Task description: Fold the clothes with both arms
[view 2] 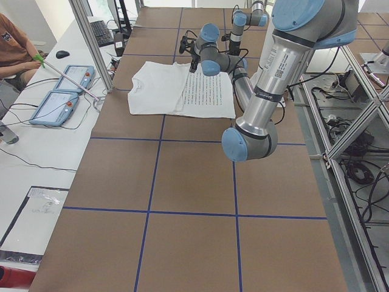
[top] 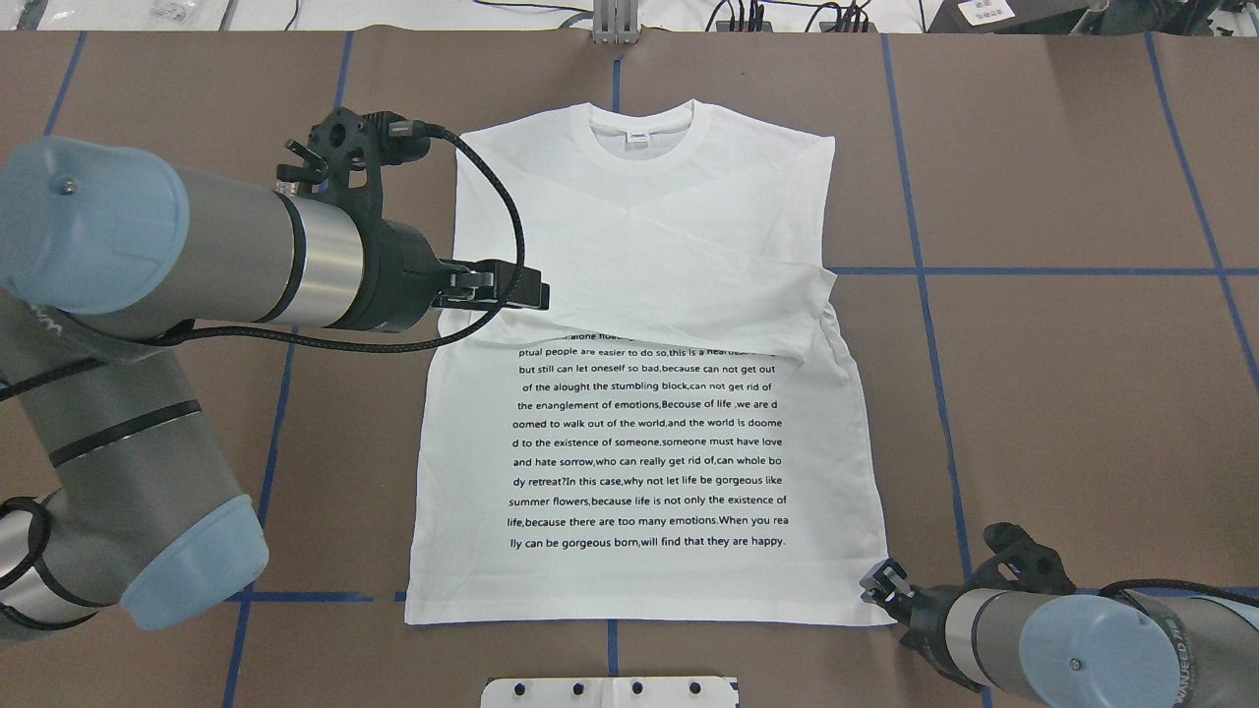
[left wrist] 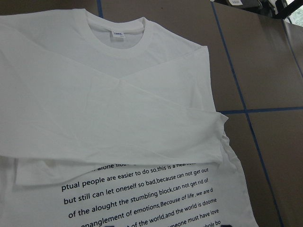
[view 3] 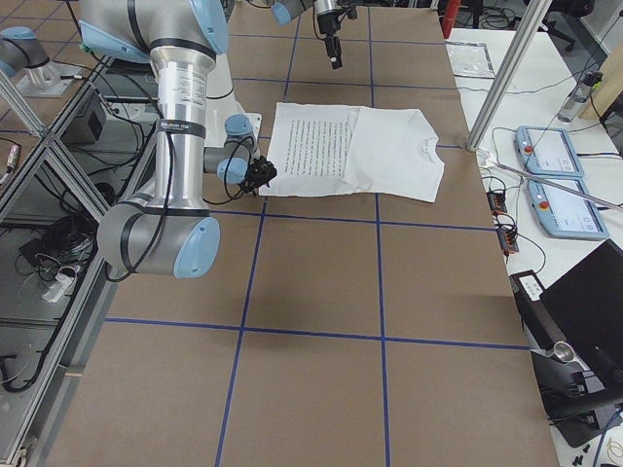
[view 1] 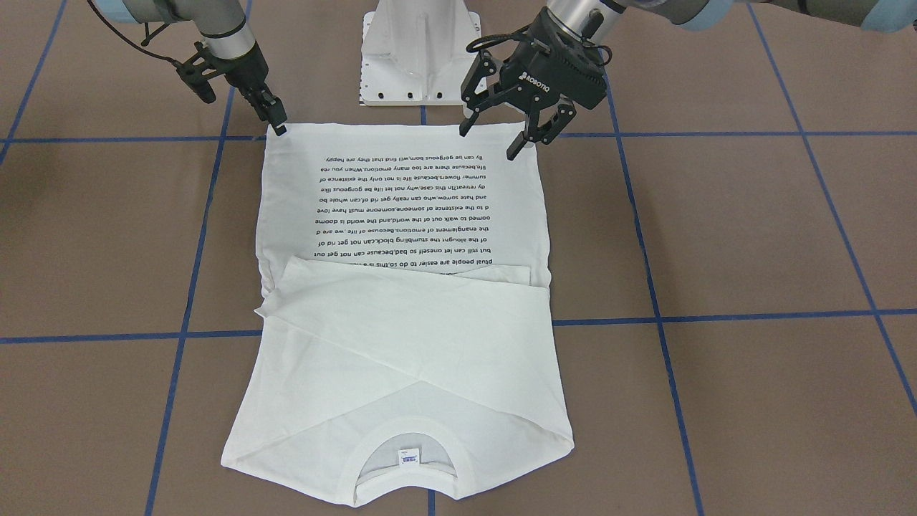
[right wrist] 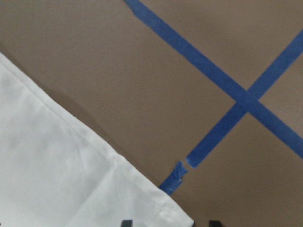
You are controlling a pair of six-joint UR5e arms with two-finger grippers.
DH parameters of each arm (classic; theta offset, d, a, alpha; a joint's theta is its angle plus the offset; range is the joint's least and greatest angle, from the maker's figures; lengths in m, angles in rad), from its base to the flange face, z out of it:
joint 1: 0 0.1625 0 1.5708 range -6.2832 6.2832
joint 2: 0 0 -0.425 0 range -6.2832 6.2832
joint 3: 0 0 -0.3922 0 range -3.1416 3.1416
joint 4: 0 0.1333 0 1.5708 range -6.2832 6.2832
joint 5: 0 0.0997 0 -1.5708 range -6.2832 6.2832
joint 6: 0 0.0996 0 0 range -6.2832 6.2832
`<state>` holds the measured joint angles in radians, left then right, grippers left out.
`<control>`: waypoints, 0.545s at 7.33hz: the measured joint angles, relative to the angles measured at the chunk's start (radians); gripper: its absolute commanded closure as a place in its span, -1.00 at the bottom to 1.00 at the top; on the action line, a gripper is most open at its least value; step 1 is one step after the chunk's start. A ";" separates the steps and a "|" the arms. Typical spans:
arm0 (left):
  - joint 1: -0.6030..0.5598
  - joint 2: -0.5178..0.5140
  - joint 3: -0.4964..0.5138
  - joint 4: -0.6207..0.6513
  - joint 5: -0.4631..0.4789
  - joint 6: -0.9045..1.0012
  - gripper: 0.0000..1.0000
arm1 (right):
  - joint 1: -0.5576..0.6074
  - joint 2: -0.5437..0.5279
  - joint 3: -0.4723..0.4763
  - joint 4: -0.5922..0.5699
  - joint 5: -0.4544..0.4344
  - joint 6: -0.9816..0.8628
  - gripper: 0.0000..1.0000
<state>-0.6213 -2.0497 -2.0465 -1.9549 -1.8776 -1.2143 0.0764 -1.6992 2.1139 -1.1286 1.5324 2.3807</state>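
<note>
The white long-sleeved T-shirt (top: 649, 442) lies flat on the brown table, collar (top: 641, 126) away from me, both sleeves folded across the chest above the block of black text. My left gripper (view 1: 488, 143) is open and empty, held above the shirt on my left side; its wrist view looks down on the folded sleeves (left wrist: 118, 109). My right gripper (view 1: 276, 123) is low at the hem corner on my right (top: 878, 582). Its wrist view shows two fingertips (right wrist: 125, 222) apart, with the shirt corner (right wrist: 57, 179) between them.
The white metal pedestal base (view 1: 419, 57) stands just behind the hem, between the arms. Blue tape lines (top: 1072, 271) grid the table. In the exterior left view a side table with tablets (view 2: 61, 91) and a seated person (view 2: 12, 42) lie past the collar end.
</note>
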 measured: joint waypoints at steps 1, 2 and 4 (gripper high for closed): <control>0.000 0.002 0.000 -0.004 0.000 0.000 -0.59 | -0.001 0.002 0.000 0.000 0.000 0.000 -0.22; 0.000 0.003 -0.001 -0.005 0.000 -0.001 -0.59 | -0.002 0.002 -0.001 0.000 0.000 0.000 -0.16; 0.000 0.004 -0.001 -0.005 0.000 -0.003 -0.59 | -0.005 0.005 -0.004 -0.005 -0.001 0.000 0.08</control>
<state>-0.6212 -2.0454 -2.0477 -1.9604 -1.8776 -1.2173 0.0715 -1.6938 2.1096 -1.1336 1.5314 2.3807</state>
